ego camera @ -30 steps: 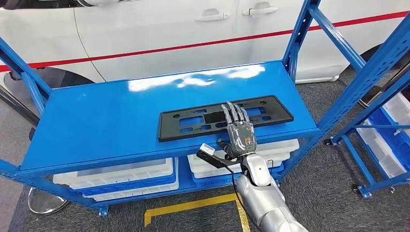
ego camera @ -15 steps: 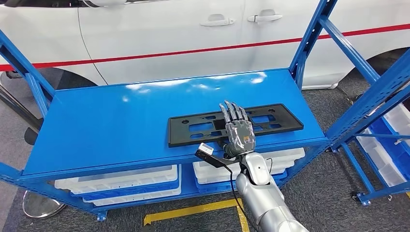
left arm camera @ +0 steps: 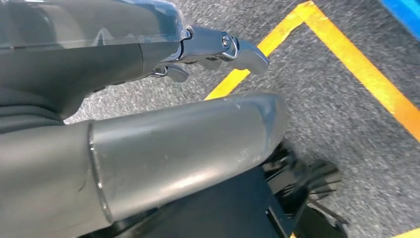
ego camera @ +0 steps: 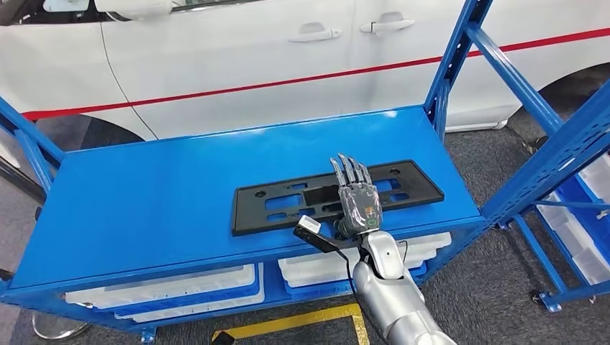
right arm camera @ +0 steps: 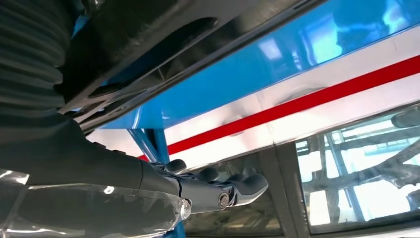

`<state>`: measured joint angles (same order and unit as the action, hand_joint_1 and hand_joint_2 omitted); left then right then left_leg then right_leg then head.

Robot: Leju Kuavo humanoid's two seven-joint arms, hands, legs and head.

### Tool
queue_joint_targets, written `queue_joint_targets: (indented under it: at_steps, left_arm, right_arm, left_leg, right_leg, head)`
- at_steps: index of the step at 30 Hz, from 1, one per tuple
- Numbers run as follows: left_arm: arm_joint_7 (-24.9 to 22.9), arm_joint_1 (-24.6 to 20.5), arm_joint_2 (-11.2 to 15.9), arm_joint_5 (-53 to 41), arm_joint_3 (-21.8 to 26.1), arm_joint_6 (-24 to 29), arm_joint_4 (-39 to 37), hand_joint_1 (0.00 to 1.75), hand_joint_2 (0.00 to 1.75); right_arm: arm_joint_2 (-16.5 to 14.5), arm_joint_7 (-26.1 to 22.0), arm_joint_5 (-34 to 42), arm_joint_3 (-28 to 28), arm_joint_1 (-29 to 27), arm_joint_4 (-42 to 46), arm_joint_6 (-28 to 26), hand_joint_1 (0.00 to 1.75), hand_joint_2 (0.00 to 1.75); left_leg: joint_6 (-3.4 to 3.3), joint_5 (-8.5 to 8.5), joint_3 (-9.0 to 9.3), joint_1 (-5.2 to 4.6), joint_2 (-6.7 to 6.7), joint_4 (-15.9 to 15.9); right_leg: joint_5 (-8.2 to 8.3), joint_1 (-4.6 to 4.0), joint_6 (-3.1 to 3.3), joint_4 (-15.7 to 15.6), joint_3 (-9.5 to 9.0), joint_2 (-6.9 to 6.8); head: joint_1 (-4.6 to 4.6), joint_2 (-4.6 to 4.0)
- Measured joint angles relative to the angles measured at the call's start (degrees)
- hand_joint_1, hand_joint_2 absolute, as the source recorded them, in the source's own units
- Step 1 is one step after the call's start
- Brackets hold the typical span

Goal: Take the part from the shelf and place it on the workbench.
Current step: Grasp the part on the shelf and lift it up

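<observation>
A long black plastic part [ego camera: 248, 210] with several cut-outs lies flat near the front edge of the blue shelf [ego camera: 144, 194]. My right hand [ego camera: 357, 198] is stretched flat over its middle with straight fingers pointing away from me, and it holds nothing. In the right wrist view the part [right arm camera: 148, 29] runs close beside the palm and the fingers [right arm camera: 237, 188] reach past it toward the car. Whether the hand touches the part I cannot tell. My left hand [left arm camera: 99, 59] hangs over grey carpet, fingers apart and holding nothing.
A white car with a red stripe [ego camera: 216, 50] stands right behind the shelf. White bins [ego camera: 165, 287] sit on the level below. Blue uprights and a second rack [ego camera: 568, 144] rise at the right. A yellow line [ego camera: 288, 323] marks the floor in front.
The whole picture has shifted, so the camera moved. My right hand keeps about the same place over the part, which lies as before.
</observation>
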<state>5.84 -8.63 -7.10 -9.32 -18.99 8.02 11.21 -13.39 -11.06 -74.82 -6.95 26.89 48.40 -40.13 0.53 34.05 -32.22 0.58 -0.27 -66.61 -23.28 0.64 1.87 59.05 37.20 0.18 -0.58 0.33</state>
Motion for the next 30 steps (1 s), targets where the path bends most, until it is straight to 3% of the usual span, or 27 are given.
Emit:
queue_joint_targets:
  at_steps: [2,3,4,6,7,8,10,12,14,16,17,18,19,21,23,27,29,30]
  left_arm:
    - [0.08,0.10,0.00,-0.10,0.09,0.08,0.00,0.00,0.00]
    - [0.14,0.18,0.00,-0.15,0.10,0.17,0.00,0.00,0.00]
    - [0.25,0.23,0.00,-0.21,0.10,0.28,0.00,0.00,0.00]
    - [0.60,0.20,0.05,-0.33,0.14,0.55,0.00,0.00,0.00]
    - [0.83,0.13,0.10,-0.39,0.18,0.70,0.00,0.00,0.00]
    - [1.14,0.07,0.14,-0.46,0.23,0.83,0.00,0.00,0.00]
    - [1.80,0.06,0.19,-0.68,0.38,0.98,0.00,0.00,0.00]
    - [2.43,0.13,0.16,-0.89,0.50,0.98,0.00,0.00,0.00]
    - [2.85,0.08,0.11,-0.99,0.58,0.98,0.00,0.00,0.00]
    - [3.01,0.09,0.06,-1.03,0.61,0.98,0.00,0.00,0.00]
    - [3.03,0.14,0.04,-1.04,0.62,0.98,0.00,0.00,0.00]
    - [3.10,0.19,0.02,-1.05,0.63,1.02,0.00,0.00,0.00]
    - [3.25,0.21,0.01,-1.08,0.64,1.14,0.00,0.00,0.00]
    - [3.83,0.19,-0.05,-1.25,0.68,1.61,0.01,0.00,0.00]
    - [4.49,0.10,-0.11,-1.41,0.84,2.09,0.01,0.00,0.00]
    - [5.32,0.09,-0.16,-1.51,1.11,2.36,0.01,0.00,0.00]
    - [5.63,0.09,-0.17,-1.54,1.30,2.36,0.01,0.00,0.00]
    - [5.79,0.10,-0.17,-1.57,1.43,2.36,0.01,0.00,0.00]
  right_arm:
    - [0.01,-0.08,0.05,0.00,-0.14,-0.01,0.01,1.72,1.75]
    - [0.01,-0.16,0.11,0.00,-0.24,-0.01,0.01,1.75,1.75]
    - [0.01,-0.29,0.22,0.00,-0.31,0.00,0.01,1.75,1.75]
    - [0.01,-0.66,0.49,0.00,-0.38,0.04,0.01,1.75,1.75]
    - [0.02,-0.81,0.63,0.01,-0.39,0.07,0.01,1.75,1.75]
    - [0.02,-0.93,0.74,0.02,-0.41,0.10,0.01,1.75,1.75]
    - [0.02,-1.14,0.86,0.04,-0.55,0.18,0.01,1.75,1.75]
    - [0.05,-1.41,0.99,0.06,-0.71,0.36,-0.01,1.75,1.75]
    - [0.16,-1.62,1.28,0.09,-0.71,0.57,-0.01,1.75,1.75]
    - [0.34,-1.76,1.48,0.12,-0.85,0.65,-0.01,1.75,1.75]
    - [0.43,-1.83,1.51,0.13,-0.96,0.65,-0.01,1.75,1.75]
    - [0.50,-1.89,1.50,0.13,-1.05,0.66,-0.04,1.75,1.75]
    - [0.54,-1.96,1.50,0.13,-1.05,0.73,-0.08,1.75,1.75]
    - [0.56,-2.01,1.49,0.13,-0.92,1.08,-0.14,1.75,1.75]
    - [0.63,-2.13,1.50,0.13,-0.78,1.53,-0.15,1.75,1.75]
    - [0.78,-2.43,1.56,0.14,-0.71,2.11,-0.15,1.75,1.75]
    - [0.82,-2.56,1.63,0.14,-0.72,2.44,-0.15,1.75,1.75]
    - [0.83,-2.64,1.66,0.14,-0.81,2.54,-0.15,1.75,1.75]
  left_leg:
    - [0.32,2.13,-4.09,0.10,0.00,-6.11]
    - [0.28,1.71,-5.02,0.10,0.01,-6.66]
    - [0.09,0.13,-4.90,0.08,0.00,-5.09]
    - [-0.79,-4.69,-2.32,-0.17,0.07,2.47]
    - [-1.21,-6.09,-1.15,-0.43,0.17,5.82]
    - [-1.57,-6.84,-0.39,-0.71,0.24,8.01]
    - [-2.03,-7.01,-0.21,-1.09,0.28,9.03]
    - [-2.55,-8.14,0.29,-0.74,0.29,9.87]
    - [-2.95,-8.93,0.75,-0.32,0.43,10.73]
    - [-3.12,-9.11,0.66,-0.34,0.53,10.77]
    - [-3.09,-9.07,0.60,-0.34,0.53,10.67]
    - [-3.03,-8.98,0.57,-0.33,0.53,10.53]
    - [-2.93,-8.83,0.55,-0.30,0.50,10.32]
    - [-2.58,-8.30,0.57,-0.18,0.38,9.64]
    - [-2.02,-7.72,0.44,-0.31,0.16,8.88]
    - [-0.86,-7.16,0.41,-0.29,-0.07,8.46]
    - [-0.27,-5.15,-0.81,-0.10,-0.02,5.56]
    - [0.01,-3.34,-2.32,0.02,0.01,2.28]
  right_leg:
    - [-0.27,-0.11,0.20,0.02,-0.10,0.04]
    - [-0.38,-0.19,0.22,0.03,-0.21,0.09]
    - [-0.49,-0.27,0.21,0.04,-0.39,0.16]
    - [-0.67,-0.41,0.14,0.04,-0.83,0.22]
    - [-0.68,-0.45,0.02,0.02,-0.96,0.22]
    - [-0.67,-0.41,-0.23,-0.01,-0.96,0.20]
    - [-0.58,-0.32,-0.94,-0.16,-0.95,0.18]
    - [-0.90,-0.43,-1.67,0.01,-0.98,0.13]
    - [-3.30,-0.45,-2.18,3.34,0.37,0.09]
    - [-7.15,-0.21,-2.54,10.51,3.54,0.07]
    - [-8.27,-0.08,-2.71,13.57,4.94,0.06]
    - [-8.35,0.04,-2.87,15.02,5.59,0.04]
    - [-7.29,0.17,-2.97,14.17,5.10,0.01]
    - [-3.78,0.39,-3.01,7.24,1.45,-0.08]
    - [-2.11,0.27,-2.65,1.52,-1.50,-0.07]
    - [-2.17,0.01,-1.36,0.39,-2.11,-0.02]
    - [-2.01,0.26,-0.75,0.07,-2.25,-0.12]
    - [-2.00,0.30,-0.55,0.01,-2.27,-0.17]
  head:
    - [0.00,0.00]
    - [-0.01,0.00]
    - [-0.01,0.00]
    - [0.01,0.00]
    - [0.01,0.00]
    - [0.01,0.00]
    - [-0.01,0.00]
    - [0.02,0.00]
    - [0.04,0.00]
    - [0.04,0.00]
    - [0.03,0.00]
    - [0.03,0.00]
    - [0.03,0.00]
    - [0.04,0.00]
    - [0.02,0.00]
    - [0.01,0.00]
    - [-0.04,0.00]
    - [-0.05,0.00]
